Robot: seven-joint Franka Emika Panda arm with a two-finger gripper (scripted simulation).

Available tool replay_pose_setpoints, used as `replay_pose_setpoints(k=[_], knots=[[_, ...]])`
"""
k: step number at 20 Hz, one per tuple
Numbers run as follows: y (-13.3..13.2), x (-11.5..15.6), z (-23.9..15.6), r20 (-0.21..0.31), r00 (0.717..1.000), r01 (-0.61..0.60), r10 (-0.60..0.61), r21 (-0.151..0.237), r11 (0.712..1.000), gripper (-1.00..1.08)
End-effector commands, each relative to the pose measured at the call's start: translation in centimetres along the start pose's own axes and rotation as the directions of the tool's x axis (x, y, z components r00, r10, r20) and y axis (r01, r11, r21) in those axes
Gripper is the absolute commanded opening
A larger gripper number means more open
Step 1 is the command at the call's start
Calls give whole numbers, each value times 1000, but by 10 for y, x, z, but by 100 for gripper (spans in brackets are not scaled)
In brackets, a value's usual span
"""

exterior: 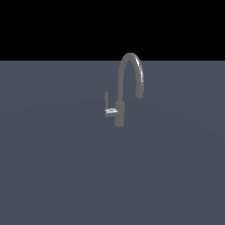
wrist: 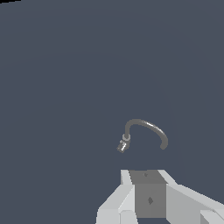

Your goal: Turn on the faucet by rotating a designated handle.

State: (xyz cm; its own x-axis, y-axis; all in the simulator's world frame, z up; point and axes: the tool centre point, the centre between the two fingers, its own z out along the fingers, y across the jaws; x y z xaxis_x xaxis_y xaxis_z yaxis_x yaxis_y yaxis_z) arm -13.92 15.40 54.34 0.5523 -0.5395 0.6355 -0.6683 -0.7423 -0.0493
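The faucet (exterior: 120, 113) is a grey gooseneck tap standing on the flat grey-blue surface, its arched spout curving toward the exterior view's right. The handle (exterior: 106, 100) is a thin lever standing upright at the end of a short stub on the body's left in the exterior view. My gripper does not appear in the exterior view. The wrist view looks down on the faucet (wrist: 146, 126) and the handle (wrist: 123, 145) from a distance. There my gripper (wrist: 148, 172) shows a gap between its white fingers (wrist: 126, 176) and holds nothing, well apart from the tap.
The grey-blue surface (exterior: 52, 167) spreads around the faucet on all sides, with a black background behind its far edge. No other objects show in either view.
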Motion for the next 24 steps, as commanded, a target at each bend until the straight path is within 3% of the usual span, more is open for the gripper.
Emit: replay_pose_setpoints(k=[1,14,24], knots=[[-16,-4,14,-32,999,-39,38,-14,999,-100],[-75,-25,138,-158,964,-230,213,-98,968,-100],[-73,-45,280,-217,913,-384,345,-175,907,-100]])
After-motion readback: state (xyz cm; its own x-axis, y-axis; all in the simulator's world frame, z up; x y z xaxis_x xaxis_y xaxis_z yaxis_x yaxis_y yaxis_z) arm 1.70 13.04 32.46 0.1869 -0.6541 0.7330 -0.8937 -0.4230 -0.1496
